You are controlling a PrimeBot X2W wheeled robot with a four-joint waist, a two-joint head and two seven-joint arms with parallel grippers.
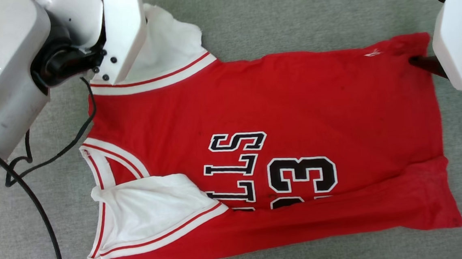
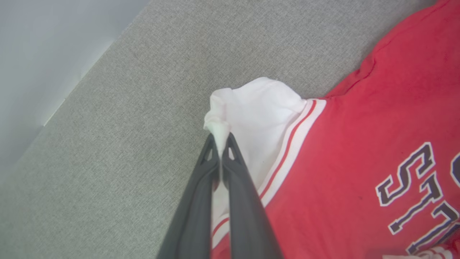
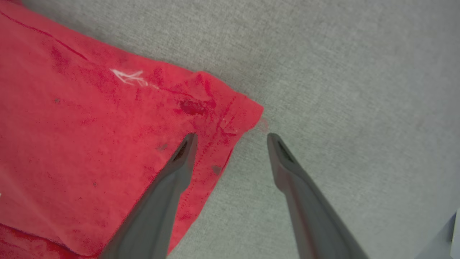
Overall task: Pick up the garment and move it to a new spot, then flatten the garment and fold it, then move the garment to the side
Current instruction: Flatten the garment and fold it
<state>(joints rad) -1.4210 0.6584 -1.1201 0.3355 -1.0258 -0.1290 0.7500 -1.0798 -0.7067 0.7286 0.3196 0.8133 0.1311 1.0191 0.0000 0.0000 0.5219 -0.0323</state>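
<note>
Pulling too hard could go wrong here. The left gripper (image 2: pixel 220 138) is pinched tight on just the tiny tip of a white sleeve (image 2: pixel 258 108). The cloth may slip out, or the whole red jersey (image 1: pixel 294 100) may slide and bunch up.

The right gripper (image 3: pixel 231 138) is wide open and holds nothing. One finger is over the red bottom corner (image 3: pixel 244 111) and the other is over the grey surface (image 1: pixel 288 11). If it shuts like that, I think it may miss the corner or grab only one layer. A black cable (image 1: pixel 36 200) lies close to the neck end and could catch on the cloth.

The jersey lies spread out sideways on the grey surface. Its neck end points to the robot's left and its bottom edge to the right. The near long side looks folded over, so it hides part of the black letters (image 1: pixel 237 161) and the number 23 (image 1: pixel 303 175). The other white sleeve (image 1: pixel 151 208) lies on top of the red chest. The red cloth has some small dark spots and soft wrinkles.
</note>
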